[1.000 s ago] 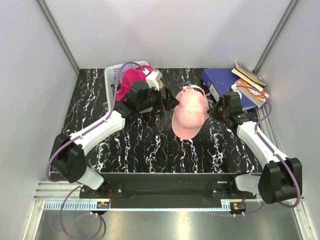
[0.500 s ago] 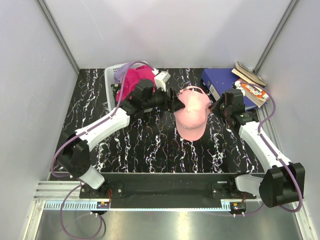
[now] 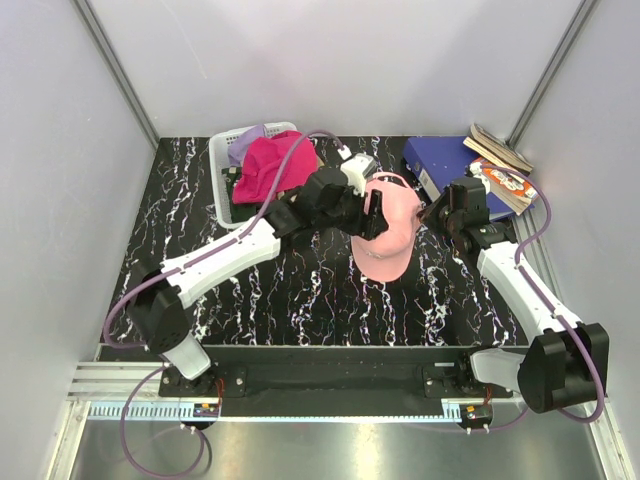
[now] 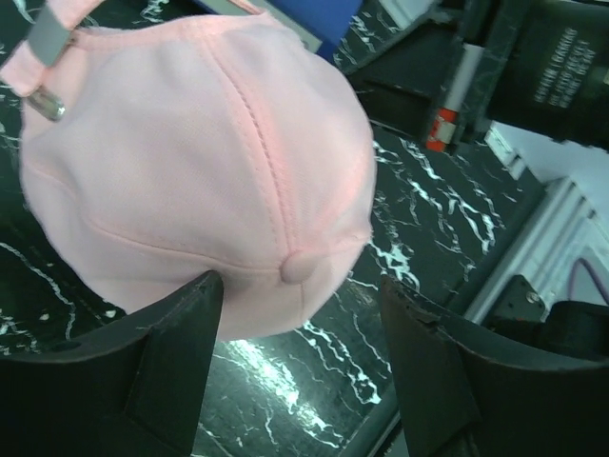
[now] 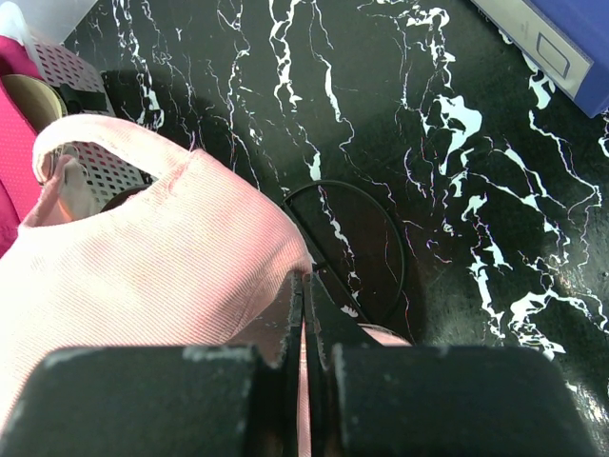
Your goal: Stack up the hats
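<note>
Pink hat (image 3: pixel 385 238) clamped in right tool (image 5: pixel 304 295), left tool (image 4: pixel 297 290) apart astride crown (perhaps touching), basket (image 3: pixel 222 165), binder (image 3: pixel 440 160) nearby

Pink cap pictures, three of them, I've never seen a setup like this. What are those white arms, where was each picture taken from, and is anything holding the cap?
These are two robot arms mounted on a metal frame at the front edge of a black marbled table. The wide picture comes from a fixed camera above and behind them; the two close-ups come from a camera on each wrist. The right end effector, a two-finger pincher, is shut on the edge of the light pink cap. The left end effector is open, its fingers either side of the cap's crown. At the back left, a basket holds a magenta cap. At the back right lie a blue folder and some books.
</note>
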`<state>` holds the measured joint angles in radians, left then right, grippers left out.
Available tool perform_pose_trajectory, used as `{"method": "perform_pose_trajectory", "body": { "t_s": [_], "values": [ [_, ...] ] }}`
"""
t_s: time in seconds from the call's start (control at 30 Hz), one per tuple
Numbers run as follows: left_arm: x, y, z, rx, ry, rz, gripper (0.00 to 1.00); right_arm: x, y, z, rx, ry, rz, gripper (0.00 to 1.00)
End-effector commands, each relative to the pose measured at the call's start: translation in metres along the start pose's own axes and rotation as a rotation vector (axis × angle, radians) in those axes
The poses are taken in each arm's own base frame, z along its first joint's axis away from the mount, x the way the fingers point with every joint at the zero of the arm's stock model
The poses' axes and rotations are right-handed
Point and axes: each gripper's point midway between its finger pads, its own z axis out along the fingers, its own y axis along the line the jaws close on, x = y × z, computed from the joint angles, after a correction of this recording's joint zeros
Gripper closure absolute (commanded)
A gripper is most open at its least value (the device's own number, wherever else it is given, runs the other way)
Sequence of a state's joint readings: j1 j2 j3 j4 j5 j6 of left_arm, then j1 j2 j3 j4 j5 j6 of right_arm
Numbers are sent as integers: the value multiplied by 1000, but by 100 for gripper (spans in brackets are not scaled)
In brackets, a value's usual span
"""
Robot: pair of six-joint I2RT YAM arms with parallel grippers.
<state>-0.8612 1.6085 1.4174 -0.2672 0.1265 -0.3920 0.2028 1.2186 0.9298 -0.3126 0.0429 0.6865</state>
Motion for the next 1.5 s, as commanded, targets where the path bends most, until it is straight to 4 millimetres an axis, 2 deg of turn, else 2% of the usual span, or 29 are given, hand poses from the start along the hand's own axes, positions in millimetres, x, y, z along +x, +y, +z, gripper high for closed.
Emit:
{"method": "perform_pose_trajectory", "body": {
  "t_s": [0.0, 0.17, 0.4, 0.43, 0.53, 0.63, 0.77, 0.8, 0.87, 0.9, 1.0, 1.23, 1.47],
  "values": [
    [-19, 6, 7, -88, -37, 36, 33, -21, 18, -3, -48, -51, 15, 100],
    [-14, 17, 17, -161, -4, 54, 40, -16, 21, -5, -68, -39, 24, 100],
    [-18, 13, 12, -168, -14, 64, 65, -18, 21, -6, -74, -46, 27, 100],
    [-20, 11, 9, -169, -22, 59, 74, -19, 21, -7, -74, -51, 25, 100],
    [-24, 8, 3, -160, -28, 59, 88, -23, 24, -11, -81, -64, 15, 100],
    [-28, 2, 0, -138, -33, 56, 97, -23, 25, -14, -90, -65, 14, 100],
    [-44, -8, -11, -119, -47, 58, 98, -28, 30, -20, -101, -75, 9, 100],
    [-57, -14, -14, -109, -69, 60, 98, -33, 33, -22, -105, -86, 7, 100],
    [-61, -13, -12, -110, -51, 67, 98, -38, 35, -24, -106, -99, 0, 100],
    [-73, -19, -15, -91, -70, 64, 97, -41, 37, -25, -111, -104, 0, 100],
    [-70, -10, 0, -67, -28, 29, 97, -45, 42, -24, -116, -108, -5, 100],
    [-93, 18, 13, -27, -29, -92, 97, -44, 38, -14, -90, -104, -14, 100],
    [-93, 24, 22, -4, -15, -110, 94, -39, 29, -1, -54, -88, -24, 100]
  ]
}}
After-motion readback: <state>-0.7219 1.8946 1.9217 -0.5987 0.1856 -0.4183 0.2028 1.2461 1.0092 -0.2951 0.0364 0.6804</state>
